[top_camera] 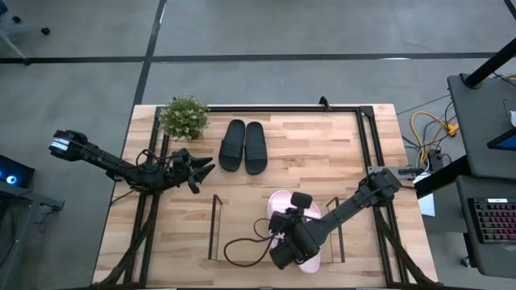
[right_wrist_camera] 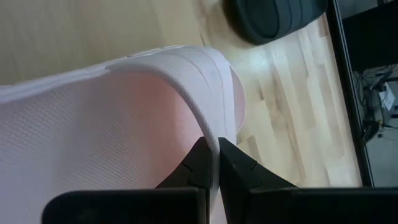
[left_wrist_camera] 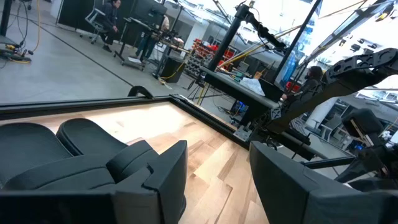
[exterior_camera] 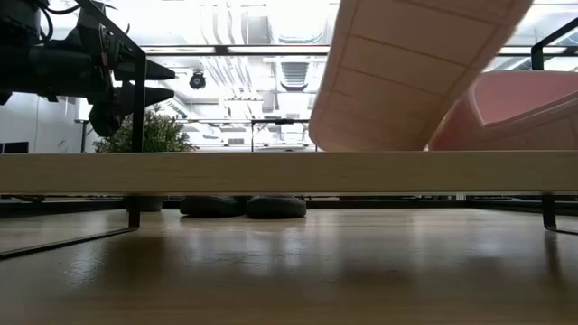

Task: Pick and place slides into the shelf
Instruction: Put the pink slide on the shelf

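The black slides (top_camera: 243, 147) lie side by side, soles down, on the tabletop toward the far edge, and also show in the low view (exterior_camera: 242, 206) and left wrist view (left_wrist_camera: 68, 158). My left gripper (top_camera: 200, 171) hovers open just left of them, above the table (exterior_camera: 158, 81). My right gripper (top_camera: 284, 235) is shut on a pale pink slide (top_camera: 292, 211) over the shelf (top_camera: 242, 229). In the low view this pink slide (exterior_camera: 406, 72) stands tilted on the shelf board (exterior_camera: 181, 171), with more pink (exterior_camera: 519, 108) beside it. My right gripper (right_wrist_camera: 215, 163) pinches the pink slide by the edge of its broad strap (right_wrist_camera: 208, 121) between its two fingers, slanting down from above. The slide is tilted up, ribbed sole showing, with its lower end (exterior_camera: 370, 143) on the shelf board.
A small potted plant (top_camera: 185, 117) stands at the table's far left corner. Dark metal frames (top_camera: 215, 227) rise at the shelf's ends, and another frame (top_camera: 367, 137) runs along the table's far and right sides. A dark cable (top_camera: 242, 248) loops from my right gripper above the shelf.
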Robot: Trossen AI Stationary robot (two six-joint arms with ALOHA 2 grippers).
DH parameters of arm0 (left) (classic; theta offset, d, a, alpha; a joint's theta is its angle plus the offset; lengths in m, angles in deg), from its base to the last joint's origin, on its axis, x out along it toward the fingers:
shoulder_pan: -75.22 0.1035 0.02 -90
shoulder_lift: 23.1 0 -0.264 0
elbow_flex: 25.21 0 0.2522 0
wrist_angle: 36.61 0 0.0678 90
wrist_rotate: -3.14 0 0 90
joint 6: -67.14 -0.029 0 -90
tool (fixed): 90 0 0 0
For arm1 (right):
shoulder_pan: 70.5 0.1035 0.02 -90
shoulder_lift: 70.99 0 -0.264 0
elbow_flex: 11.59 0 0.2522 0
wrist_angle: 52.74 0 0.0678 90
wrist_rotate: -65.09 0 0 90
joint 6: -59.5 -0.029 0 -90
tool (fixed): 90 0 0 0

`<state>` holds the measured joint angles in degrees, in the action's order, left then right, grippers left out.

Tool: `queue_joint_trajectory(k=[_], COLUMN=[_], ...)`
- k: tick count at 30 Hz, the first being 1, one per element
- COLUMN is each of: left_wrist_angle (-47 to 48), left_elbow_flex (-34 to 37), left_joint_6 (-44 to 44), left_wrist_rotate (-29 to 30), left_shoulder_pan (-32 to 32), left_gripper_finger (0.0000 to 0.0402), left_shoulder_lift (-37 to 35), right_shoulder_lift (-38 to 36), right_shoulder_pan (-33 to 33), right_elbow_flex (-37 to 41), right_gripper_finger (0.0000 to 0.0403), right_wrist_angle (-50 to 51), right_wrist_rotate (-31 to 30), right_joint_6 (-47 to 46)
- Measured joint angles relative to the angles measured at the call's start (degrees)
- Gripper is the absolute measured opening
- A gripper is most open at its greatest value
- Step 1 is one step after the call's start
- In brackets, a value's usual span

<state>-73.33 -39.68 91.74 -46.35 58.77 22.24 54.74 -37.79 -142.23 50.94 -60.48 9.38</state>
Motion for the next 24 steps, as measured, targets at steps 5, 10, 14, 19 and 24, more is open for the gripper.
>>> queue_joint_trajectory(k=[5,10,14,19,24], left_wrist_angle=[0.0,0.0,0.01,0.02,0.02], left_elbow_flex=[0.0,0.0,0.01,0.02,0.04], left_joint_6=[0.0,0.02,0.02,0.02,-0.66], left_wrist_rotate=[0.0,0.0,-0.04,-0.04,-0.03], left_shoulder_pan=[-0.02,-0.01,-0.01,0.0,0.0], left_gripper_finger=[0.016,0.016,0.016,0.016,0.016], left_shoulder_lift=[0.0,-0.11,-0.02,-0.02,-0.02], right_shoulder_lift=[1.83,3.65,4.63,5.74,6.09], right_shoulder_pan=[0.32,0.67,1.05,1.84,2.44], right_elbow_flex=[0.0,-0.1,-0.13,-0.74,-0.9], right_gripper_finger=[0.0008,0.0008,0.0008,0.0008,0.0008], right_wrist_angle=[-0.27,-0.31,-0.07,0.11,0.27], right_wrist_rotate=[-0.08,-0.52,-0.45,0.38,0.96], right_joint_6=[0.07,0.16,0.61,2.08,2.63])
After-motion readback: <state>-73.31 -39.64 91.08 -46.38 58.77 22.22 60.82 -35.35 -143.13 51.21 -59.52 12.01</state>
